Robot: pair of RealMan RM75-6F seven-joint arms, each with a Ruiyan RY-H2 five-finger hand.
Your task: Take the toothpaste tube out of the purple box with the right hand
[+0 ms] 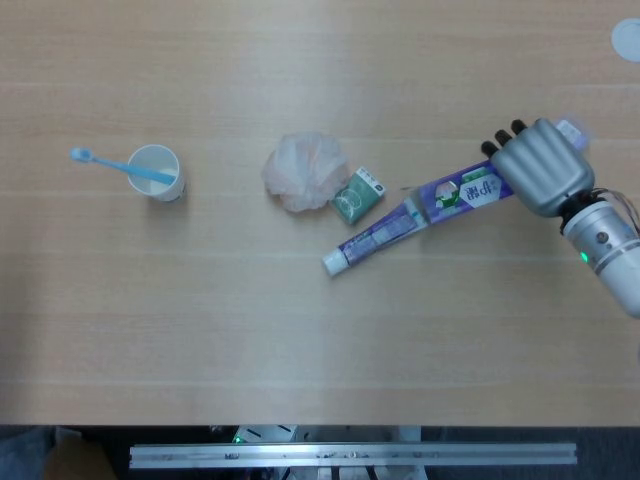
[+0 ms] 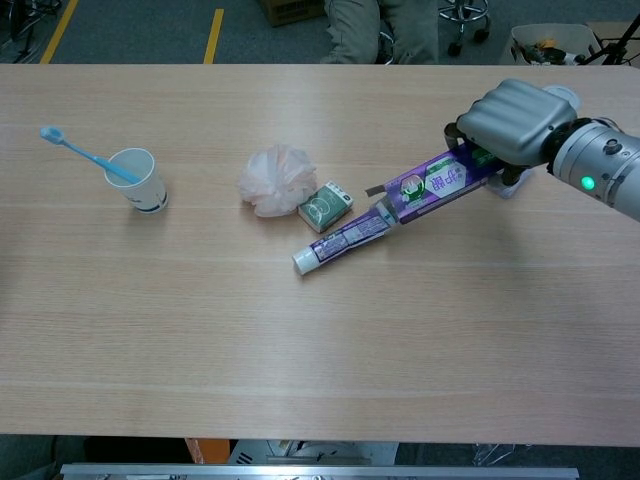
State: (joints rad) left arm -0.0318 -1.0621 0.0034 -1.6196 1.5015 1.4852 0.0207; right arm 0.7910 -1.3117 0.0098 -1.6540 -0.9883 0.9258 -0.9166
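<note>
My right hand (image 1: pixel 540 168) (image 2: pixel 512 121) grips the far end of the purple box (image 1: pixel 461 193) (image 2: pixel 438 184) and holds it tilted, open end down toward the left. The toothpaste tube (image 1: pixel 372 240) (image 2: pixel 341 239) has slid mostly out of the open end and lies on the table, white cap pointing lower left. Its rear end still sits at the box's mouth. My left hand shows in neither view.
A small green box (image 1: pixel 357 196) (image 2: pixel 325 206) lies just above the tube, beside a pink bath puff (image 1: pixel 303 171) (image 2: pixel 272 179). A white cup (image 1: pixel 156 172) (image 2: pixel 135 179) holding a blue toothbrush (image 1: pixel 110 163) stands far left. A white round lid (image 1: pixel 626 38) (image 2: pixel 559 97) sits at the far right.
</note>
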